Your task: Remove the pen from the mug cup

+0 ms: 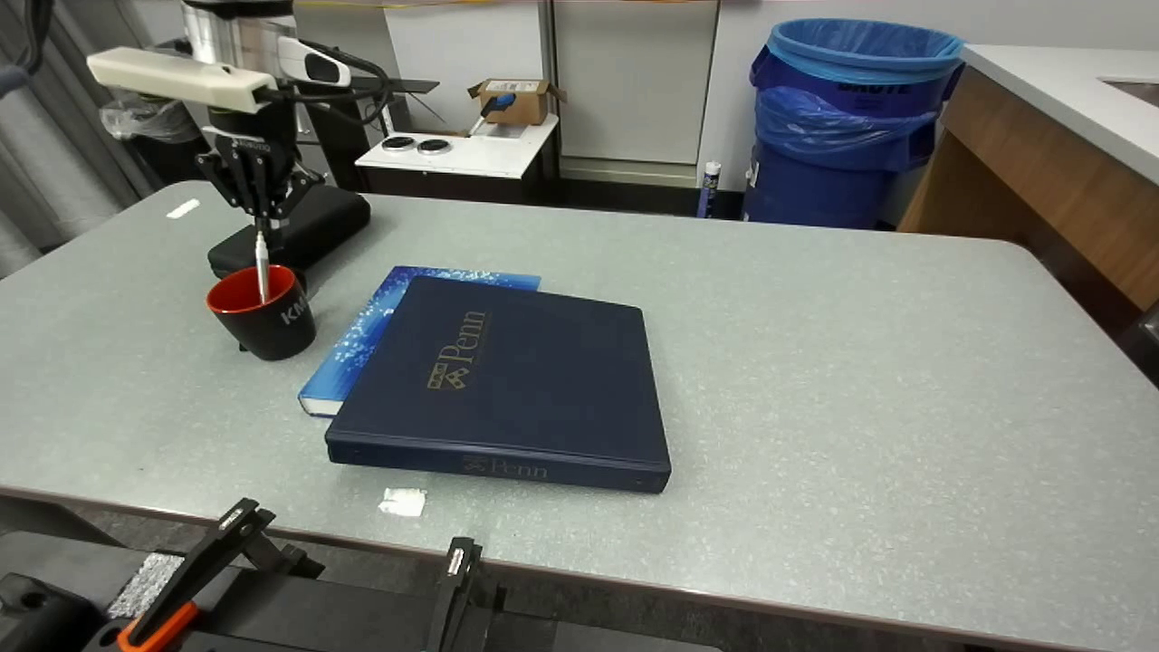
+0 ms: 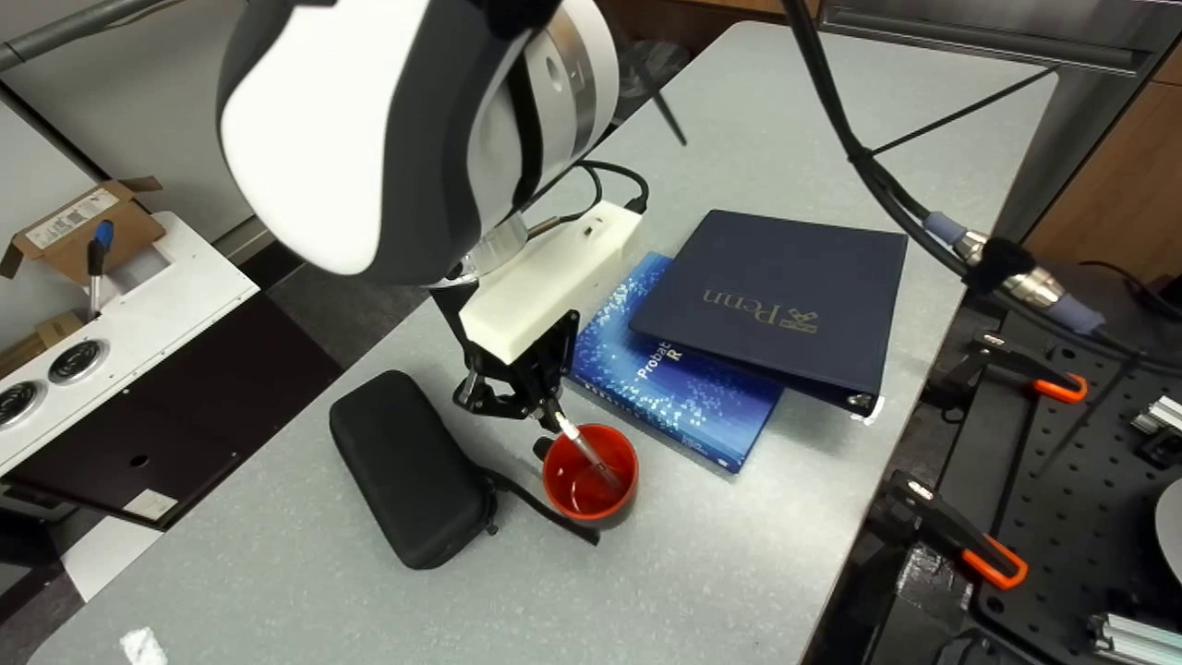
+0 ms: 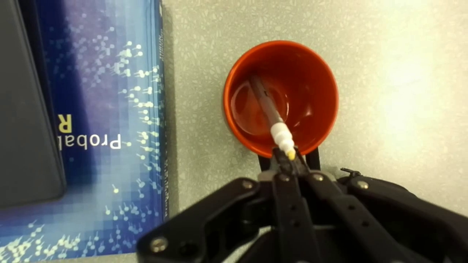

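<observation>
The mug cup, black outside and red inside, stands upright on the grey table; its red inside also shows in an exterior view and the wrist view. The pen is thin, grey with a white, yellow-tipped upper end. It leans in the mug with its lower part inside, and shows in both exterior views. My gripper is above the mug's rim, its fingertips shut on the pen's upper end. It also shows in both exterior views.
A black oblong case lies close to the mug, its strap reaching beside it. A blue book lies on the mug's other side, partly under a dark blue Penn binder. Black clamps stand past the table's edge.
</observation>
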Controlling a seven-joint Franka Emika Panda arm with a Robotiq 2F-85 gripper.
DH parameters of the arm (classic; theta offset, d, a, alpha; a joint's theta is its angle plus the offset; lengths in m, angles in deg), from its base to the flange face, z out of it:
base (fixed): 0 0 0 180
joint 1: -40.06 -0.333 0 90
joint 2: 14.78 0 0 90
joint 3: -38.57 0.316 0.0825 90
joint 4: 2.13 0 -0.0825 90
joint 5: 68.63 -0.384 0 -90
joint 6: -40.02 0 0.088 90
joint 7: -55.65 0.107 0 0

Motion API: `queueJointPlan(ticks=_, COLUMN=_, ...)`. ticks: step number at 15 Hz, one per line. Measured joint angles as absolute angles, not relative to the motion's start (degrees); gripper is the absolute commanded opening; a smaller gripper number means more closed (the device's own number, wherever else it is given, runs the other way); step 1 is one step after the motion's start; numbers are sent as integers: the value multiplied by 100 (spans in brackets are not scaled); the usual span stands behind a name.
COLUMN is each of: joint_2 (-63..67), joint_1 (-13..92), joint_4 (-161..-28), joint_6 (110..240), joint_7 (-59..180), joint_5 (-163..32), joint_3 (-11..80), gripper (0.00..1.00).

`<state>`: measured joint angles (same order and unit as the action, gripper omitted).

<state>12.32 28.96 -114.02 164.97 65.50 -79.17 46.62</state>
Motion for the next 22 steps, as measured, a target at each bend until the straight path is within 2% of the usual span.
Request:
queueJointPlan(ticks=13, joint_2=-251, joint_1=3093, joint_4=-11652, joint_6=16942, joint_7=6644, joint_5=-7904, joint_3=4450, gripper=0)
queueJointPlan(ticks=17, joint_2=89, joint_1=3095, joint_4=-11537, joint_6=16949, joint_7=7036, joint_5=-7499, joint_3=4304, gripper=0)
queueJointPlan(ticks=22, joint_2=1319, joint_1=3067, joint_4=-10874, joint_6=16949, joint_7=7429, joint_5=-7210, joint_3=4161, gripper=0)
